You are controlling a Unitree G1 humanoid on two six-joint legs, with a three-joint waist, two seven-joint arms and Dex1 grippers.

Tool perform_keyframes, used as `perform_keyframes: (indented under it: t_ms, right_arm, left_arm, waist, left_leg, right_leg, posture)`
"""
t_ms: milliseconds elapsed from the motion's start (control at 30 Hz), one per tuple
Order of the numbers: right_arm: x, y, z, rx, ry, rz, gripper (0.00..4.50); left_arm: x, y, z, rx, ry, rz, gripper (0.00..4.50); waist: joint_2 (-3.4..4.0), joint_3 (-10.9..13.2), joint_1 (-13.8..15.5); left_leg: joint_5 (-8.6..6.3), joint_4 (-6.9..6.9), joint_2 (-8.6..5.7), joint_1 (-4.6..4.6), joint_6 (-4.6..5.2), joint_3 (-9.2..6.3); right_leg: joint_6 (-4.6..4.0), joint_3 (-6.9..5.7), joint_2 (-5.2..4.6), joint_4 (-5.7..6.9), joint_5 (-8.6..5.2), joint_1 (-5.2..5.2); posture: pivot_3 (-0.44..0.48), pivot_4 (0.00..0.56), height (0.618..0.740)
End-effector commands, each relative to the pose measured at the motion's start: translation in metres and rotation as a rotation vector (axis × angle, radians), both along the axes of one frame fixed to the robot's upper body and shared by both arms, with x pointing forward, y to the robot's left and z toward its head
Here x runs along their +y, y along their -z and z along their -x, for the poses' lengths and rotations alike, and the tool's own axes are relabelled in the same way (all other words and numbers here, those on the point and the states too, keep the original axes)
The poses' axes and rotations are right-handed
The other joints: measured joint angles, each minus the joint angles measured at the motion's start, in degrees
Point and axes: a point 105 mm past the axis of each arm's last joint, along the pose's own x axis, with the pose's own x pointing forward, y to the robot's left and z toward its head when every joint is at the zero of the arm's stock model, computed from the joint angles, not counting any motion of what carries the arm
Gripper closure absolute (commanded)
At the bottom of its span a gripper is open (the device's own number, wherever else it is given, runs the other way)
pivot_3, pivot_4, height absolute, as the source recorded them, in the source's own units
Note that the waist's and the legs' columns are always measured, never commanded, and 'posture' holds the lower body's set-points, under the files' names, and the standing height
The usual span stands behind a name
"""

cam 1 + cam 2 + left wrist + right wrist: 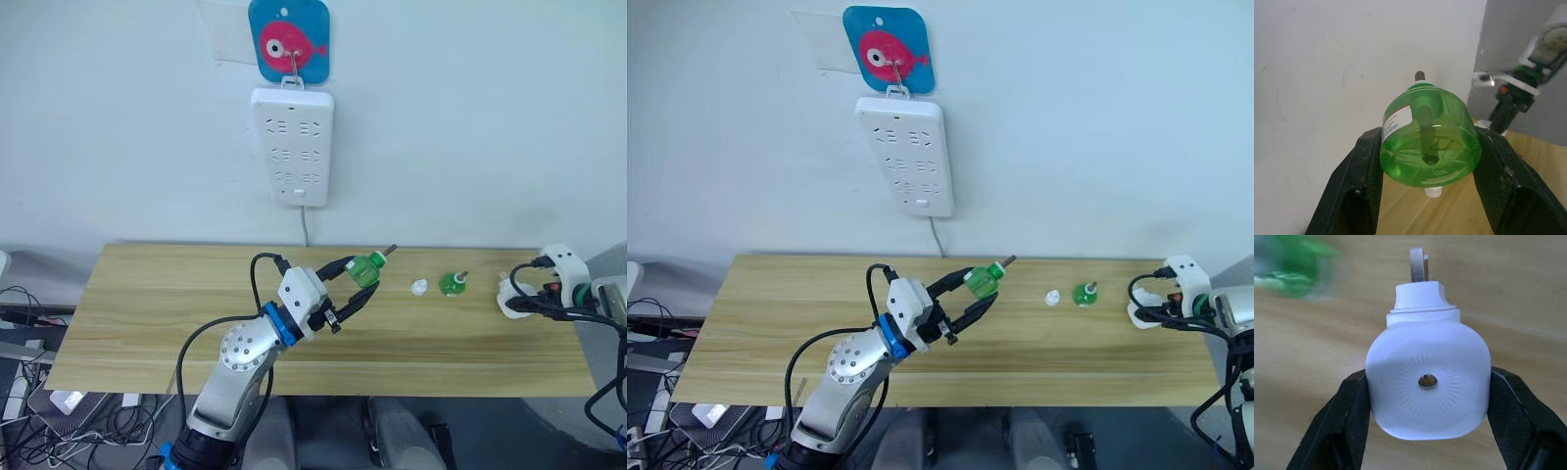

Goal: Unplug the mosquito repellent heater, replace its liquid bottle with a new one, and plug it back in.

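Heater unplugged, clamped in right gripper; left gripper grips uncapped new bottle. Old bottle on bench. Insertion, replugging remain.

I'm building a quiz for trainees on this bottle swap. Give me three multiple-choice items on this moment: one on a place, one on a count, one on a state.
1. Where does the loose white cap lie?
A. on the table, beside the standing green bottle
B. on the power strip
C. in the right gripper

2. How many green bottles show?
A. one
B. two
C. three

3. What does the right gripper do?
A. hangs open
B. grips a green bottle
C. grips the white heater

Key: 1 A, the cap lies on the wooden table next to the standing green bottle. 2 B, one stands there and one, its wick bare, is in the left gripper. 3 C, its fingers press both sides of the heater.
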Motion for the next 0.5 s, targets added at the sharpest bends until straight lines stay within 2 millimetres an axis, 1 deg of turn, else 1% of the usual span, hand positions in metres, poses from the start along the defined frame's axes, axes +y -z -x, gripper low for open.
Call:
perform_keyframes:
  t_ms: [33, 67, 133, 200, 267, 333, 500]
  right_arm:
    - [0.053, -0.107, 0.025, -0.003, -0.137, -0.586, 1.56]
    - [0.060, -0.116, 0.032, 0.024, -0.161, -0.638, 1.56]
    - [0.070, -0.124, 0.040, 0.057, -0.209, -0.687, 1.56]
    - [0.081, -0.132, 0.039, 0.055, -0.262, -0.755, 1.56]
    - [0.094, -0.140, 0.042, 0.056, -0.328, -0.797, 1.56]
    - [0.106, -0.146, 0.046, 0.068, -0.391, -0.832, 1.56]
    - [0.124, -0.152, 0.051, 0.080, -0.448, -0.872, 1.56]
  left_arm:
    - [0.003, -0.022, 0.017, -0.049, 0.146, 0.046, 2.28]
    - [0.003, -0.023, 0.019, -0.060, 0.173, 0.036, 2.28]
    - [0.002, -0.022, 0.024, -0.087, 0.231, 0.007, 2.28]
    - [-0.001, -0.021, 0.027, -0.106, 0.278, -0.005, 2.28]
    - [-0.004, -0.022, 0.026, -0.133, 0.314, -0.018, 2.28]
    - [-0.008, -0.023, 0.024, -0.152, 0.345, -0.029, 2.28]
    - [-0.016, -0.029, 0.017, -0.176, 0.371, -0.024, 2.28]
  waist:
    - [0.45, 0.13, -0.25]
    - [0.48, 0.12, -0.34]
    - [0.30, 0.08, -0.43]
    - [0.02, 0.11, -0.51]
    - [-0.02, 0.15, -0.57]
    - [0.01, 0.17, -0.53]
    - [-0.02, 0.19, -0.53]
  left_leg:
    - [0.00, -0.04, -0.01, 0.00, 0.01, 0.00]
    - [-0.01, -0.06, -0.01, 0.01, 0.01, 0.01]
    - [-0.03, -0.07, 0.05, 0.02, 0.05, -0.10]
    - [-0.14, -0.02, 0.07, 0.02, 0.22, -0.13]
    - [-0.27, 0.07, 0.00, 0.00, 0.43, -0.05]
    - [-0.28, 0.09, -0.08, -0.04, 0.45, 0.01]
    - [-0.29, 0.06, -0.05, -0.09, 0.47, 0.00]
  right_leg:
    - [0.00, 0.00, -0.01, -0.03, 0.00, 0.00]
    - [0.00, 0.00, 0.01, -0.03, 0.00, 0.00]
    - [-0.01, -0.11, 0.05, -0.10, 0.00, 0.06]
    - [0.00, -0.15, 0.06, -0.22, 0.00, 0.15]
    - [0.00, -0.08, -0.02, -0.25, 0.00, 0.15]
    - [0.05, -0.03, -0.10, -0.22, 0.00, 0.09]
    - [0.06, -0.06, -0.07, -0.26, 0.00, 0.04]
  posture:
    - [-0.112, 0.280, 0.740]
    - [-0.119, 0.280, 0.740]
    - [-0.129, 0.281, 0.740]
    - [-0.133, 0.282, 0.740]
    - [-0.135, 0.284, 0.740]
    - [-0.136, 0.286, 0.740]
    - [-0.136, 0.288, 0.740]
